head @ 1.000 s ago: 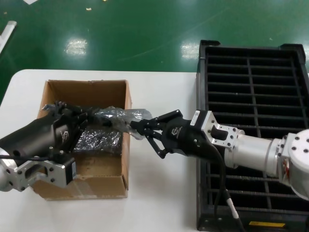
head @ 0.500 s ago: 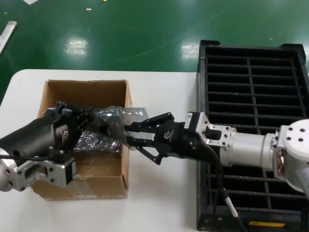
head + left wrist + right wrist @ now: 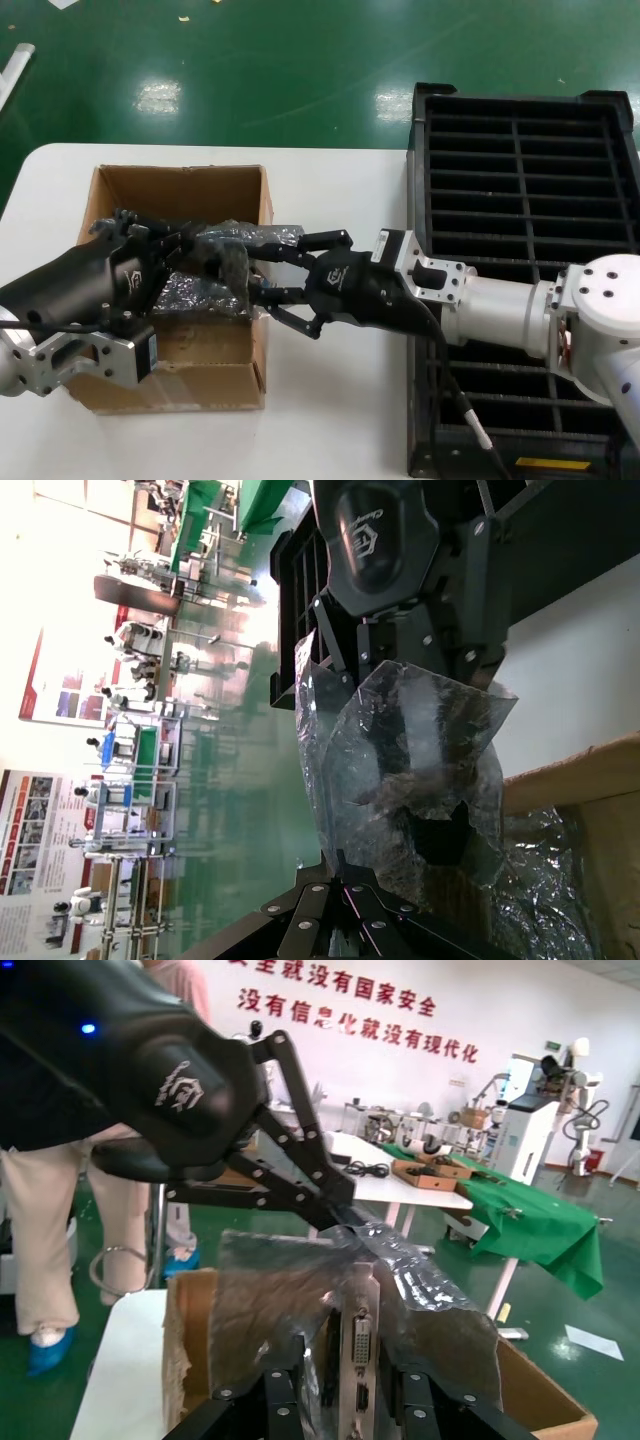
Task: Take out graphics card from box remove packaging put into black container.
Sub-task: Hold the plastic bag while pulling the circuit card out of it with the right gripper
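Jaws of the left gripper [image 3: 190,250] clamp the packaging [image 3: 245,245] above the box [image 3: 180,290] while the right gripper [image 3: 275,275], jaws apart, straddles the still-bagged graphics card [image 3: 355,1335]; unwrapping and the black container [image 3: 520,200] remain.

Setting: a factory-style robotics lab around me.
Floor: glossy green floor [image 3: 250,70].
Wall: red Chinese safety slogan [image 3: 340,1020].
Furnishings: green-covered tables [image 3: 540,1225], other machines [image 3: 530,1100], my white worktable [image 3: 340,400].
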Controlling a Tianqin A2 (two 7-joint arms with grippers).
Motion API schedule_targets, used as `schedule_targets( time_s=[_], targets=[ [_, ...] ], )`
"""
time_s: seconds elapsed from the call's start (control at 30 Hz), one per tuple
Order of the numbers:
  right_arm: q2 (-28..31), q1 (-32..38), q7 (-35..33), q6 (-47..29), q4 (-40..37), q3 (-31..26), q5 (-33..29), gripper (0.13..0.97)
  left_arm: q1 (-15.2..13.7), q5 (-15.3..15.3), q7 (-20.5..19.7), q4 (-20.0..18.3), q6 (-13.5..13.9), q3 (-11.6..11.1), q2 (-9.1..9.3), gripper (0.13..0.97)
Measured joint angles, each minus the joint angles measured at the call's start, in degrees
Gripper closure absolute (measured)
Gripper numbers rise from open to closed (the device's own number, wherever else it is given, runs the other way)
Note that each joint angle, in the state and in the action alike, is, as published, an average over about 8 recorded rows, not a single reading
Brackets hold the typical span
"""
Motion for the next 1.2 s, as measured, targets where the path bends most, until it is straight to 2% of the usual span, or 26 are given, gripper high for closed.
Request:
schedule_targets(
  time_s=[0.3, 0.53, 0.8, 1.2],
  targets=[
    [-1.7, 0.3, -0.9, 1.3, -2.4, 1.4, 0.8, 0.818, 0.0, 0.0, 0.0, 0.0, 0.0, 0.0, 0.0, 0.959],
    [-1.6, -0.5, -0.2, 2.0, -1.1, 1.6, 0.6, 0.894, 0.0, 0.0, 0.0, 0.0, 0.0, 0.0, 0.0, 0.959],
    [0.0, -2.6, 2.2, 2.5, 4.4, 0.8, -0.2, 0.908, 0.0, 0.0, 0.0, 0.0, 0.0, 0.0, 0.0, 0.959],
    [5.2, -6.4, 7.5, 4.4, 17.5, -0.1, -2.3, 0.909, 0.0, 0.0, 0.0, 0.0, 0.0, 0.0, 0.0, 0.959]
  ],
)
